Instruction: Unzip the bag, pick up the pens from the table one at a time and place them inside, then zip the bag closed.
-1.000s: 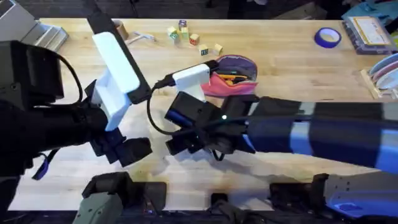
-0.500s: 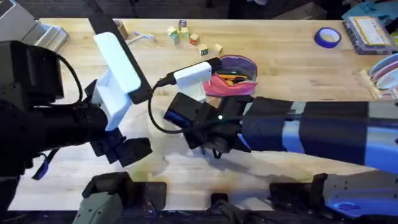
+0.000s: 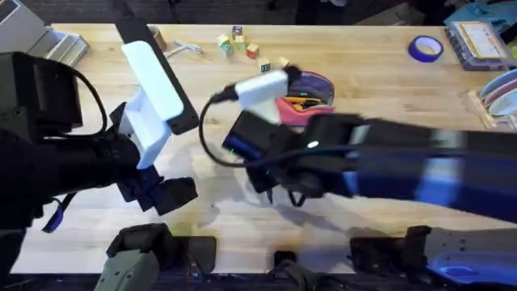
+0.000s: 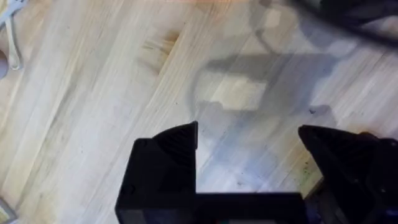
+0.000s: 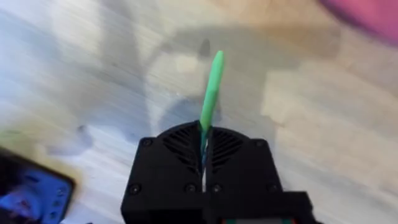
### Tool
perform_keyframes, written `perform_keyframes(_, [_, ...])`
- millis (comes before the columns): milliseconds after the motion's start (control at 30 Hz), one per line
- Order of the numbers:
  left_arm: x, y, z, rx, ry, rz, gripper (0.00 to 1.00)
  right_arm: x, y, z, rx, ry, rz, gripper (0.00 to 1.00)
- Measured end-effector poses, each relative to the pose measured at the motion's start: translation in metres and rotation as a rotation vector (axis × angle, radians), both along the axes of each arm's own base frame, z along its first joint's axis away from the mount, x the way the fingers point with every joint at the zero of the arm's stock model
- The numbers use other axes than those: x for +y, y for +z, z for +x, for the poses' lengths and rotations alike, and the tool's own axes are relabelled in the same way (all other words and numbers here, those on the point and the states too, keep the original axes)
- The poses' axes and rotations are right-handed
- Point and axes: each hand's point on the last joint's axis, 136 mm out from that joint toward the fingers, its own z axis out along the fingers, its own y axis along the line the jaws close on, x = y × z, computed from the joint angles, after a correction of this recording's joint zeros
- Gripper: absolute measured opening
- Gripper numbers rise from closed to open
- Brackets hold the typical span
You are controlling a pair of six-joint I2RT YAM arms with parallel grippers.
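Note:
The pink bag [image 3: 292,114] lies open at the table's centre back, its purple lining [image 3: 313,83] showing. In the right wrist view my right gripper [image 5: 204,134] is shut on a bright green pen [image 5: 211,87], which sticks out past the black fingers above the wooden table [image 5: 74,74]. A pink edge of the bag [image 5: 367,12] lies farther off there. My right arm [image 3: 388,166] reaches across the middle, just in front of the bag. My left gripper [image 4: 249,140] hangs open over bare wood, nothing between its fingers [image 4: 171,152].
Small wooden blocks [image 3: 242,44] lie behind the bag. A blue tape roll [image 3: 425,48], a flat box [image 3: 481,39] and stacked plates [image 3: 502,90] sit at the back right. A grey object [image 3: 40,40] sits at the back left.
My right arm has shifted back and right, toward the bag, and its wrist now sits closer to the pouch. The left arm has stayed put.

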Motion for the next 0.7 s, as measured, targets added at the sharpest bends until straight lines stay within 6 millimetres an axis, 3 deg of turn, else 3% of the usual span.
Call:
perform_keyframes(67, [0.001, 0.004, 0.008, -0.037, -0.001, 0.003, 0.993, -0.006, 0.068, 0.025, -0.124, 0.010, 0.142, 0.031])
perform_keyframes(200, [-0.003, 0.009, 0.013, -0.069, -0.015, -0.020, 0.994, -0.026, 0.103, 0.041, -0.203, -0.015, 0.204, 0.031])
perform_keyframes(233, [-0.010, 0.013, 0.015, -0.088, -0.035, -0.056, 0.994, -0.047, 0.125, 0.055, -0.257, -0.066, 0.239, 0.031])
perform_keyframes(367, [-0.020, 0.019, 0.017, -0.109, -0.067, -0.115, 0.994, -0.075, 0.143, 0.073, -0.322, -0.119, 0.244, 0.031])
perform_keyframes(400, [-0.030, 0.025, 0.017, -0.124, -0.097, -0.172, 0.994, -0.092, 0.147, 0.084, -0.357, -0.124, 0.212, 0.031])
perform_keyframes(467, [-0.036, 0.028, 0.015, -0.129, -0.117, -0.209, 0.993, -0.102, 0.147, 0.091, -0.374, -0.115, 0.178, 0.032])
perform_keyframes(500, [-0.044, 0.033, 0.014, -0.136, -0.142, -0.258, 0.994, -0.117, 0.147, 0.101, -0.407, -0.075, 0.111, 0.032])
perform_keyframes(633, [-0.052, 0.038, 0.012, -0.144, -0.168, -0.304, 0.994, -0.135, 0.149, 0.113, -0.461, 0.036, -0.008, 0.032])
perform_keyframes(700, [-0.055, 0.041, 0.011, -0.147, -0.179, -0.325, 0.994, -0.144, 0.152, 0.123, -0.525, 0.194, -0.136, 0.032])
